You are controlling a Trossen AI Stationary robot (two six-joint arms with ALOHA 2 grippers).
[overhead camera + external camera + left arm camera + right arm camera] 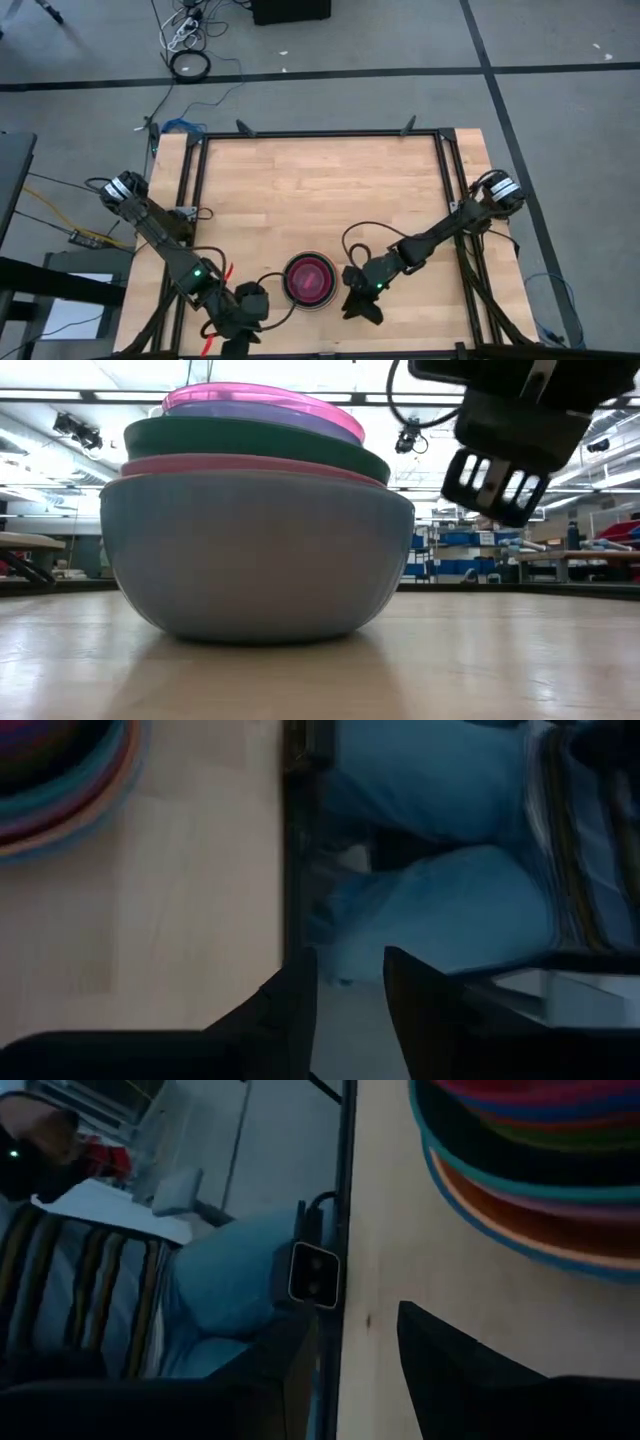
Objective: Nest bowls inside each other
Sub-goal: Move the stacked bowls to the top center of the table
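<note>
One nested stack of bowls (308, 279) sits at the counter's (320, 190) six o'clock; left claw (243, 318) and right claw (362, 306) flank it, both parted, empty.

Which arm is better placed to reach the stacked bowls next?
Right, probably. The right gripper sits just beside the bowl stack; the left gripper is farther off, at the table's near edge.
</note>
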